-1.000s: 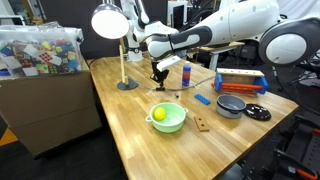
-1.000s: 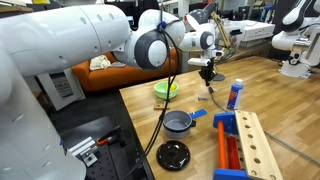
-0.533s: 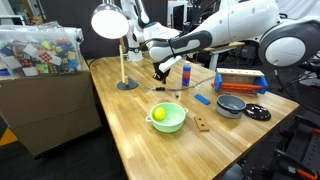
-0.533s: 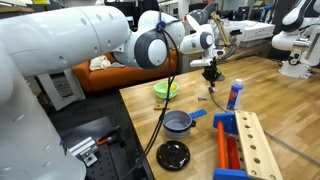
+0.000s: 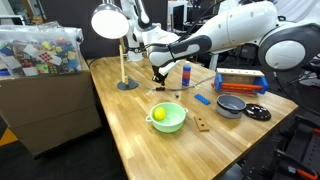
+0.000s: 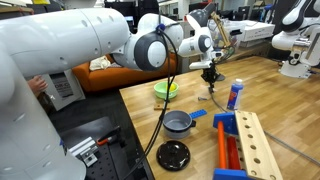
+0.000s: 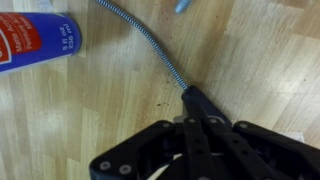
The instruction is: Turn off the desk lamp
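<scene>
- Far left in an exterior view, a cardboard box (image 5: 45, 95) stands beside the wooden table (image 5: 130, 140), with a clear bin of small bright items on top.
- The desk lamp (image 5: 123, 58) stands upright near the table's back corner. Its dome head faces forward and the disc shows bright white.
- Just right of the lamp base, the gripper (image 5: 157, 78) points down, low over the tabletop.
- In the wrist view the gripper (image 7: 190, 95) has its jaws pinched together, and a braided cord (image 7: 150, 45) runs right up to the tips. I cannot tell whether it is gripped.
- In front, a green bowl (image 5: 168, 118) holds a yellow ball-like thing (image 5: 158, 114).
- A blue-and-red bottle (image 5: 185, 73) stands next.
- Further right is a grey pot (image 5: 231, 104).
</scene>
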{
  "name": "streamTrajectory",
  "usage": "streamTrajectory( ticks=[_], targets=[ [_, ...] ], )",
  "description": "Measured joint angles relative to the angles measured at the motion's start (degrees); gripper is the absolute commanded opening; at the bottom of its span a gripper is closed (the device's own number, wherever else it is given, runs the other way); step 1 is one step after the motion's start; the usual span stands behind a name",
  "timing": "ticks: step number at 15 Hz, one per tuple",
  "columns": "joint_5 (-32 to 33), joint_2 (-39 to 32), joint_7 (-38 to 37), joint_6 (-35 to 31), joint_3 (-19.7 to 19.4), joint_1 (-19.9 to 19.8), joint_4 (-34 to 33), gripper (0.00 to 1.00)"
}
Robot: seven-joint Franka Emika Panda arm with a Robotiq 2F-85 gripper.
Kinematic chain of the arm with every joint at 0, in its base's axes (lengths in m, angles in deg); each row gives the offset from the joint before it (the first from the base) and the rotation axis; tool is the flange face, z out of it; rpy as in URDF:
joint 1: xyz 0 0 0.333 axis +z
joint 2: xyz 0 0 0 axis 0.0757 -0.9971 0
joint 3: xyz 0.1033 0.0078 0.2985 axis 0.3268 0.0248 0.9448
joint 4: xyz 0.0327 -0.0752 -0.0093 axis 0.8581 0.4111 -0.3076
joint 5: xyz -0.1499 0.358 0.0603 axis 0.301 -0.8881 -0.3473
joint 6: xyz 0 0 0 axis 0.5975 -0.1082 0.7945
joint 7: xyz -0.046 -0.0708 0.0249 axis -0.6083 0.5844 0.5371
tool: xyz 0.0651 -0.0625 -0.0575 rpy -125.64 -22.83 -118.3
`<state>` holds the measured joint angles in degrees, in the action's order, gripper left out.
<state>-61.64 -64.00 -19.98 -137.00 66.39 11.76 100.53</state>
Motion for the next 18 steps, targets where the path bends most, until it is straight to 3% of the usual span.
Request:
streamTrajectory(
  ticks=[9,18],
  targets=[
    [0.09,-0.82,2.22,-2.68,-0.93,-0.03,-0.18,0.0],
    [-2.33,-1.04,11.14,-2.85,0.51,-0.73,0.04,0.0]
  ],
)
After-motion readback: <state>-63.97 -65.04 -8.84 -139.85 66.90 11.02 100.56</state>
